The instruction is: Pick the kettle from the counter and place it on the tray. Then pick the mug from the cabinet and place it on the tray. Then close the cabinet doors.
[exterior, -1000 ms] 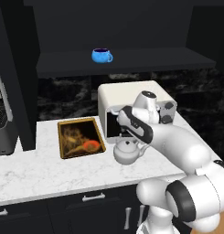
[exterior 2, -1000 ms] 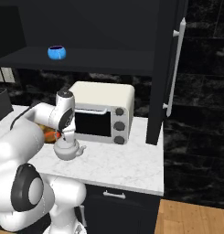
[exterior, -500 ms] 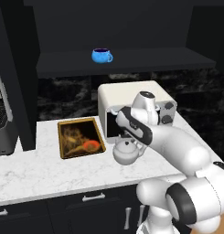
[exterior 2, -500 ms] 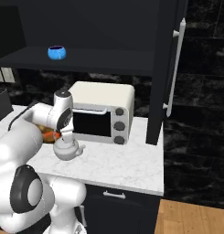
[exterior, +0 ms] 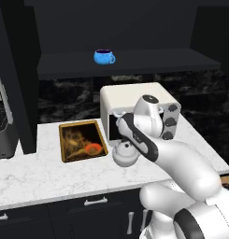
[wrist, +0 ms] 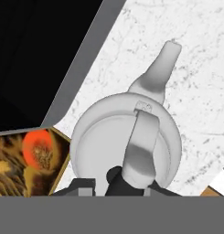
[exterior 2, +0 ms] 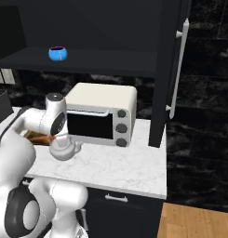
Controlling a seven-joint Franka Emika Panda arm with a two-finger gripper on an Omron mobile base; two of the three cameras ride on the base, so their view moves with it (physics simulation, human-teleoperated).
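The silver-white kettle (exterior: 126, 156) is held tilted just off the marble counter (exterior: 41, 177) in front of the toaster oven, just right of the tray (exterior: 62, 144). My gripper (wrist: 120, 185) comes down from above, and its fingers are shut on the kettle's (wrist: 104, 146) arched handle near its rear end. From the right base view the hand (exterior 2: 57, 138) sits right over the kettle (exterior 2: 64, 150). The tray (wrist: 64, 153) with its orange-red spot lies beside the kettle, touching or nearly so. The blue mug (exterior: 103, 56) (exterior 2: 57, 53) stands on the open cabinet's shelf (exterior: 148, 58).
A cream toaster oven (exterior: 134, 95) (exterior 2: 101, 100) stands close behind the kettle. A black cabinet door (exterior 2: 169, 69) with a long silver handle hangs open at the right. A dark appliance (exterior: 1, 126) sits at the counter's left end. Bare counter (exterior 2: 120, 167) lies in front.
The fingers have stayed closed on the kettle's handle. The kettle has moved a little left and up with the gripper; the tray and mug stay where they were.
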